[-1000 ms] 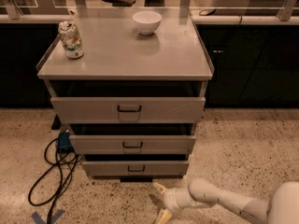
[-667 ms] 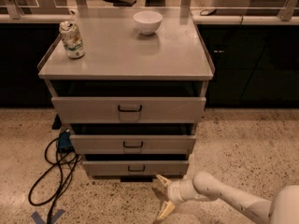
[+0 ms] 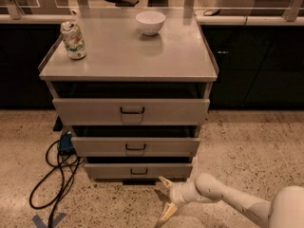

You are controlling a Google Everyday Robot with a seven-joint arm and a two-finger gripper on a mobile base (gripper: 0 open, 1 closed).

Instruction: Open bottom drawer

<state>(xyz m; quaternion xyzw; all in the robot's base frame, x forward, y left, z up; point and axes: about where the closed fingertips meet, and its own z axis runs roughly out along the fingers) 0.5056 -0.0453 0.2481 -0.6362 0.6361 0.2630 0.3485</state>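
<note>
The bottom drawer point(image 3: 138, 171) is the lowest and narrowest grey front of the three-drawer cabinet, with a small black pull handle point(image 3: 138, 172) at its centre. It looks pushed in. My gripper point(image 3: 165, 198) is low over the floor, just below and to the right of that drawer's front, a short way from the handle. Its two pale fingers are spread apart, one pointing up-left toward the drawer and one point(image 3: 166, 213) pointing down. It holds nothing. My white arm point(image 3: 228, 199) runs in from the lower right.
The middle drawer point(image 3: 136, 146) and top drawer point(image 3: 131, 111) sit above. A can point(image 3: 73, 41) and a white bowl point(image 3: 150, 22) stand on the cabinet top. A black cable point(image 3: 54, 175) loops on the floor at the left. Dark cabinets line the back.
My gripper and arm have moved a little along the floor, closer to the bottom drawer's front. The drawers have not moved.
</note>
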